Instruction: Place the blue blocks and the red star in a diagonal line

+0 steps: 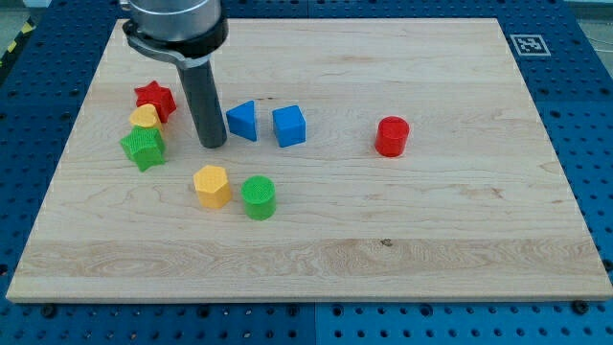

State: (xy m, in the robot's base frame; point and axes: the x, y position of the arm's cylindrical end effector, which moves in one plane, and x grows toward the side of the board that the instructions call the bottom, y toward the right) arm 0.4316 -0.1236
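A blue triangular block point(242, 121) and a blue cube point(288, 126) lie side by side left of the board's middle. The red star point(154, 100) lies at the view's left, touching a yellow block point(147, 118) below it. My tip point(212, 145) rests on the board just left of the blue triangular block, close to it, and right of the red star. I cannot tell whether the tip touches the triangular block.
A green star-shaped block point(144, 148) lies under the yellow block at the left. A yellow hexagonal block point(212, 186) and a green cylinder point(258, 196) lie below my tip. A red cylinder point(391, 136) stands right of the middle. The wooden board point(460, 249) sits on a blue pegboard.
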